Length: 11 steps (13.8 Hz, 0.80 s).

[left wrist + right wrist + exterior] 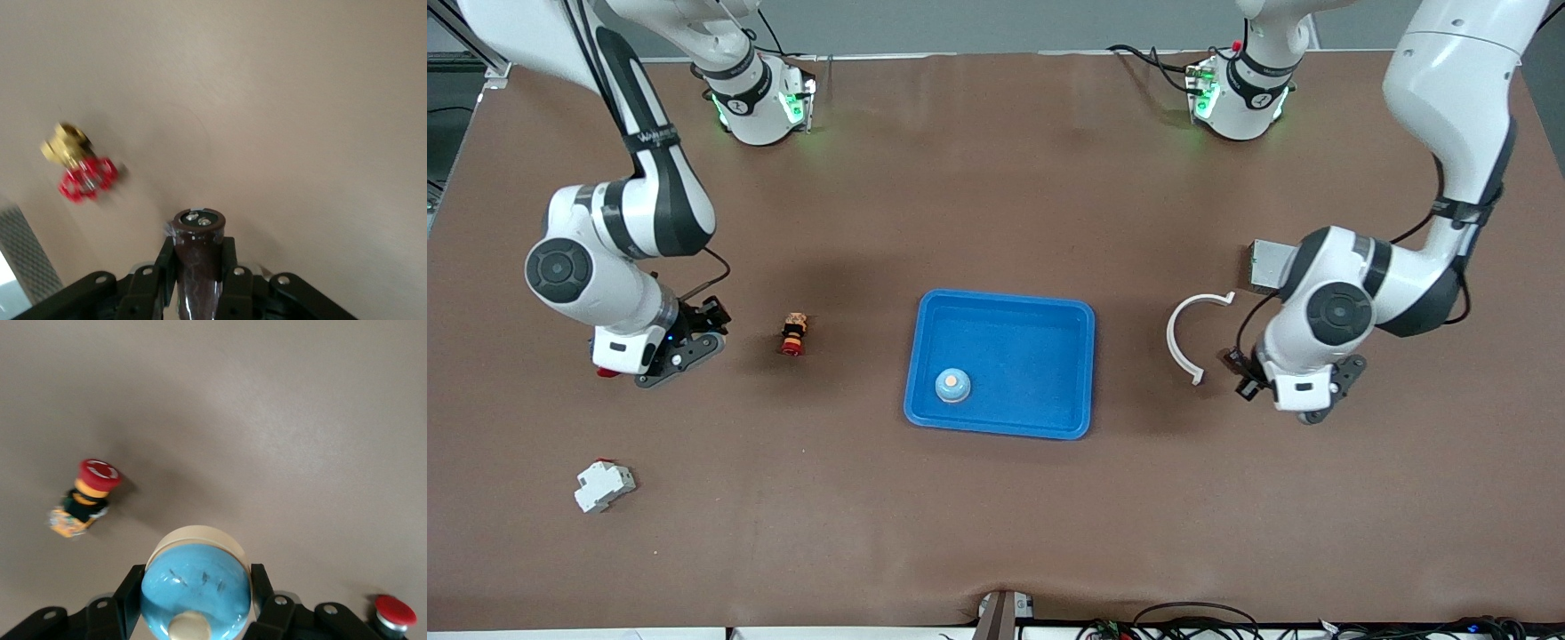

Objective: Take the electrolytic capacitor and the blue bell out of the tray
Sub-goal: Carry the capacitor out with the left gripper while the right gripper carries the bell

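Blue tray (1080, 313) sits mid-table w/ one thing in it: a blue call bell (952, 385), upright, down at the tray's 7 o'clock corner as the front cam sees it. Rest of the tray floor is bare.

R gripper (197, 580) hangs low over the table at approx 9 o'clock from the tray, toward the right arm's end. Its fingers are clamped on a second blue bell (197, 587), cream base showing at the rim. An e-stop button (793, 333) lies on its side btwn that gripper and the tray. A small red pushbutton (393, 612) sits just beside the gripper.

L gripper (198, 250) is over the table at 3 o'clock from the tray. Its fingers are pinched on the capacitor (199, 223), a dark brown can w/ terminal end pointing away from the wrist. A brass valve w/ red handwheel (77, 167) lies on the table near it. A white curved strip (1183, 333) lies btwn this gripper and the tray.

At 8 o'clock from the tray, nearer the front cam, lies a white circuit breaker (603, 485).
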Available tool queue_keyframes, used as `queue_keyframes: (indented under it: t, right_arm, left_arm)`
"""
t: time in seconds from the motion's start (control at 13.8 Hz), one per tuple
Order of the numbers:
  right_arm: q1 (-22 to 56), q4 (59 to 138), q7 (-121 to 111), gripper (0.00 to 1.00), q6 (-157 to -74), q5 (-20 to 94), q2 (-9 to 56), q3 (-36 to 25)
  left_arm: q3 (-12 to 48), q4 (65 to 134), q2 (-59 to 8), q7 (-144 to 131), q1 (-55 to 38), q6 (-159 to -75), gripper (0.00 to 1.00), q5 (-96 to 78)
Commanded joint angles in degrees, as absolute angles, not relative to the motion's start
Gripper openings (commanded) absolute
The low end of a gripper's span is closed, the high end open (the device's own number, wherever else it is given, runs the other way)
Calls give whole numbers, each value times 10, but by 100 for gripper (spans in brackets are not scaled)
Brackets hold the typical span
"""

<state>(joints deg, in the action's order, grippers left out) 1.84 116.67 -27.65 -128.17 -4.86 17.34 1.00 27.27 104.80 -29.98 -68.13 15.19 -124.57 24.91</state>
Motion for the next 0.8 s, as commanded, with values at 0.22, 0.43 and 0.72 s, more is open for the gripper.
queue_keyframes:
  t: [0.22, 0.43, 0.72]
  right_arm:
    - [-2, 1165, -292, 12, -1297, -57, 229, 22]
    - [-3, 1161, -293, 13, -1300, -57, 249, 21]
    - [-12, 1162, -294, 15, -1324, -57, 269, 22]
  left_arm:
    - [283, 1075, -291, -471, 256, -1252, 0, 303]
    - [282, 1074, -308, -384, 295, -1281, 0, 321]
    - [282, 1074, -347, -303, 330, -1318, 0, 331]
